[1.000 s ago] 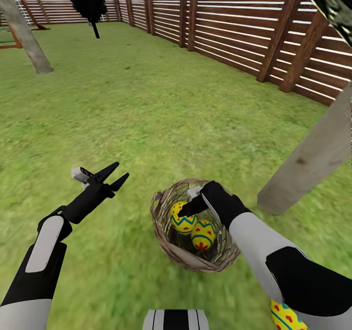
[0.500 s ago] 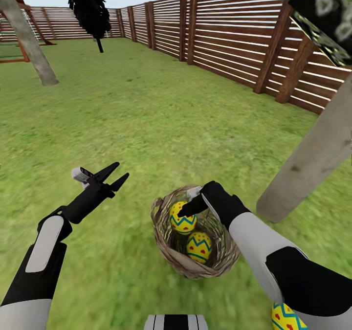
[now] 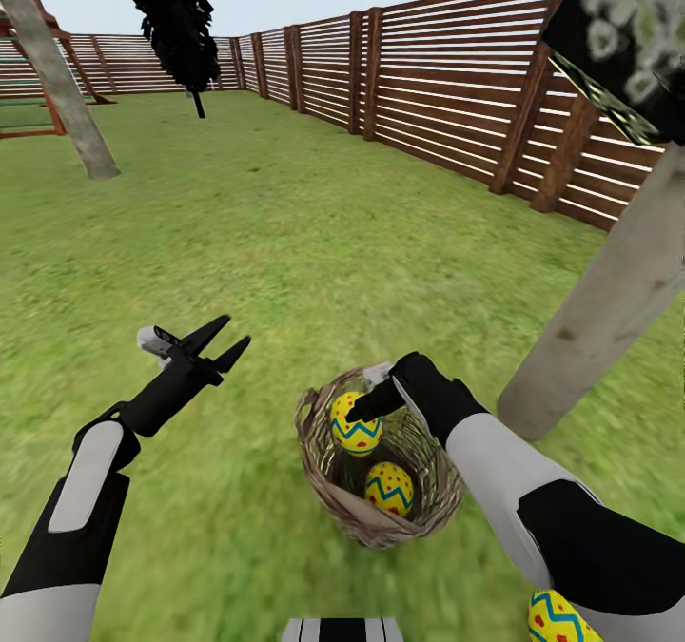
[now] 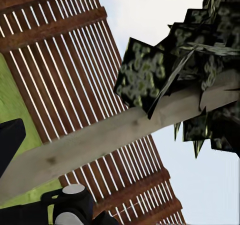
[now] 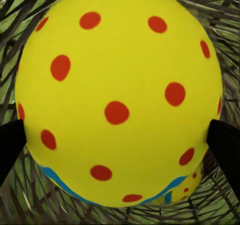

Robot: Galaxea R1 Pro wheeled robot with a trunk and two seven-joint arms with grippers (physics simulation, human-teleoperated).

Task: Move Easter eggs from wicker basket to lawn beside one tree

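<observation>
Right hand holding upper yellow red-dotted Easter egg inside round tan wicker basket on green lawn, fingers flanking it; next: lifting out toward pale-trunked tree; left hand hanging open, empty.

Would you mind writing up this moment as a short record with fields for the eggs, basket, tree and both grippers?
eggs in basket: two, upper egg and lower egg
egg on lawn: third egg, by the robot's right arm
basket: wicker basket, upright on the lawn
tree: pale trunk right of the basket
right gripper: inside the basket, a finger on each side of the upper egg; egg held
left gripper: open, empty, above the grass
</observation>
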